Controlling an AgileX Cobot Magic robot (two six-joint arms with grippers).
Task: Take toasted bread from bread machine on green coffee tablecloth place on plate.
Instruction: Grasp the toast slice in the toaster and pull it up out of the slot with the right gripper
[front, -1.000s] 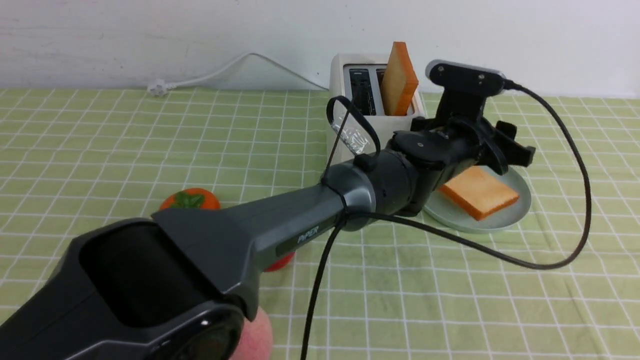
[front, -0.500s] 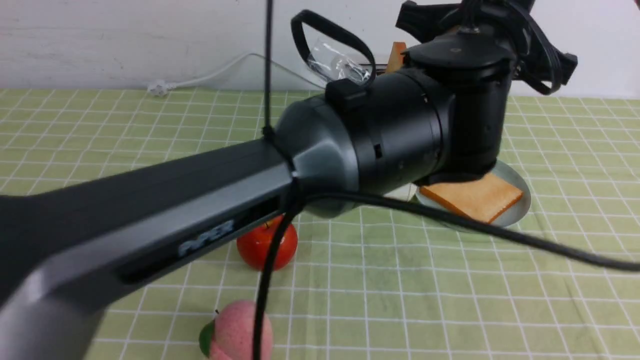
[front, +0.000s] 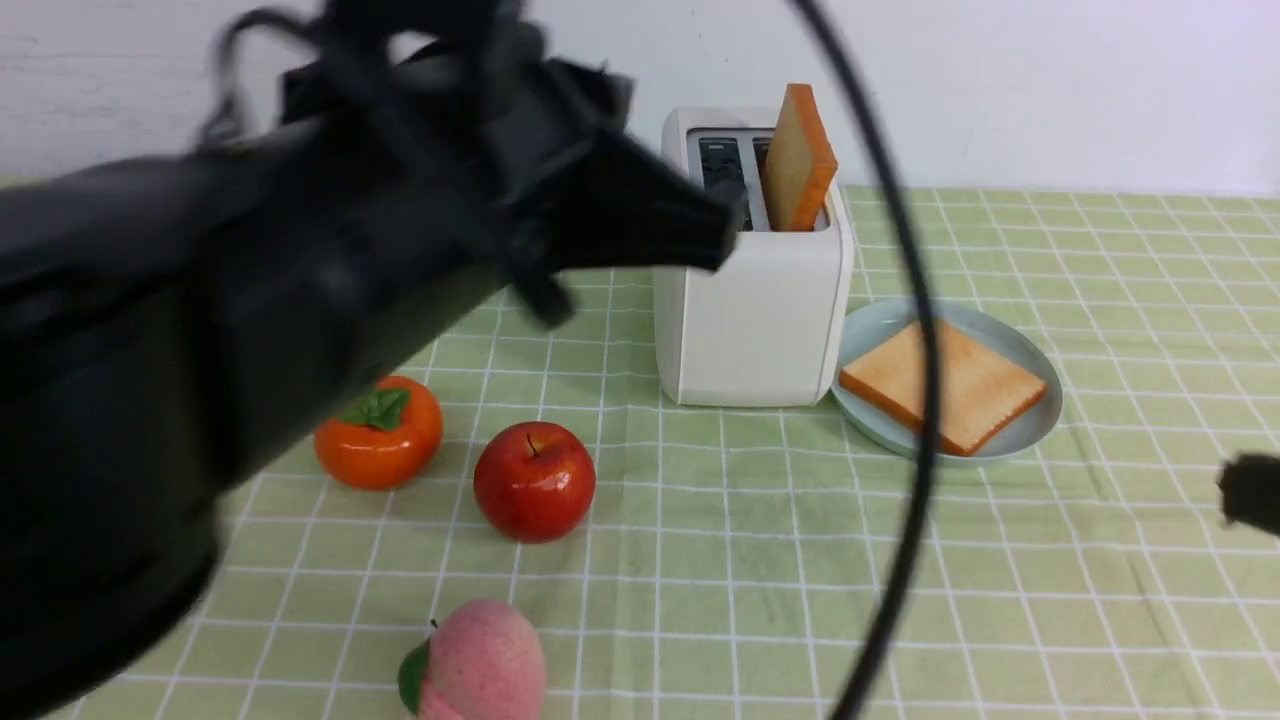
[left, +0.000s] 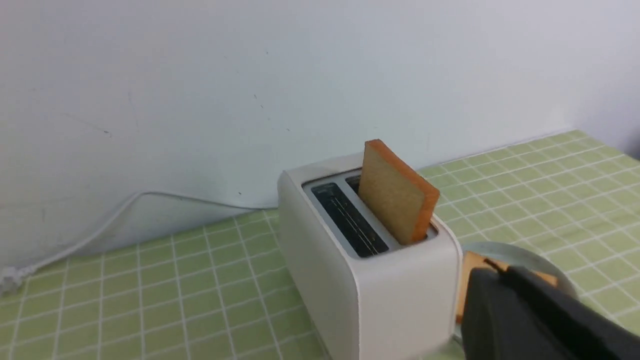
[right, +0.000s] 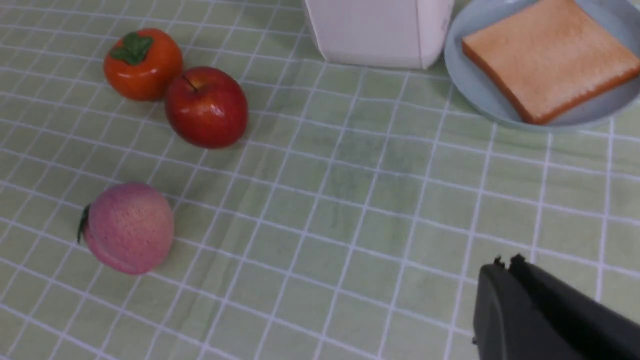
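The bread machine (front: 750, 310) stands on the green coffee tablecloth (front: 760, 560), with one slice of toasted bread (front: 797, 160) upright in its right slot. A second slice (front: 950, 385) lies flat on the plate (front: 870, 325), just right of the machine. My left gripper (front: 715, 235) is blurred, shut and empty, with its tip by the machine's upper left side. The left wrist view has that gripper (left: 492, 267) in front of the plate (left: 505, 248), beside the machine (left: 370, 280) and the standing slice (left: 395, 192). High over bare cloth, my right gripper (right: 505, 262) is shut and empty.
An orange persimmon (front: 380, 432), a red apple (front: 534, 480) and a pink peach (front: 480, 662) sit on the cloth left of centre. My left arm's black cable (front: 925, 400) arcs across in front of the plate. A white power cord (left: 125, 205) runs along the wall.
My left arm has lifted away from the plate and swung to the left. Its gripper, open over the plate a second ago, is now shut. The slice stays on the plate.
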